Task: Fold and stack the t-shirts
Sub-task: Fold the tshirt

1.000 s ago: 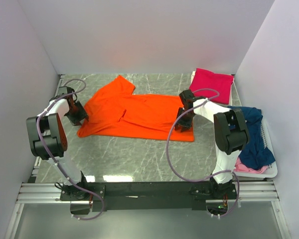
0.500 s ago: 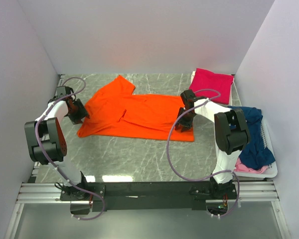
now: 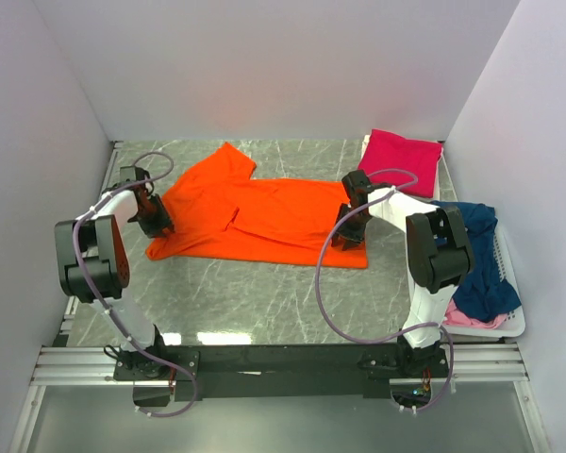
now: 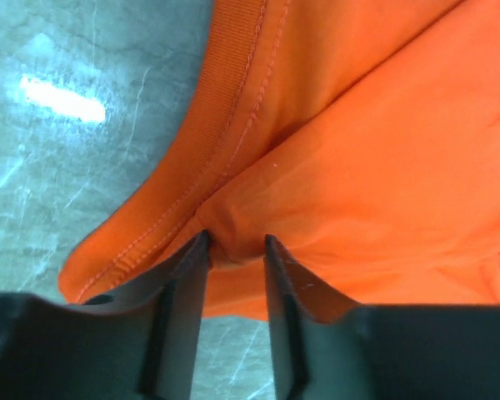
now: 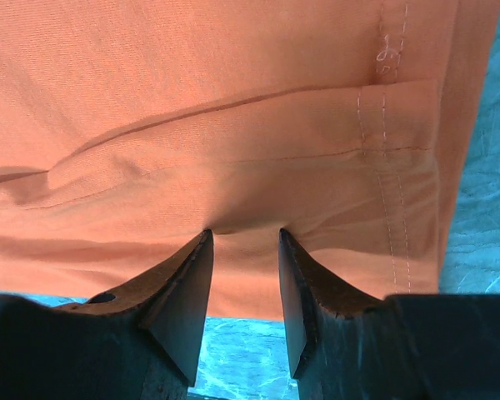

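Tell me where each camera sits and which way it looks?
Top external: above and behind the arms, looking down on the bright orange cloth t-shirt spread on the grey marbled table; both arms and bases show.
Left wrist: on the left arm, looking down past its two dark fingers at the shirt's ribbed edge.
Right wrist: on the right arm, looking down past its fingers at the stitched hem.
Shared: both wrist views show orange cloth puckered between those fingers.

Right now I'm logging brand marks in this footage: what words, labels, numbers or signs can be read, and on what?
None readable: the orange t-shirt, magenta t-shirt, navy t-shirt and white basket show no print or label.
The hem stitching in the right wrist view forms no letters.
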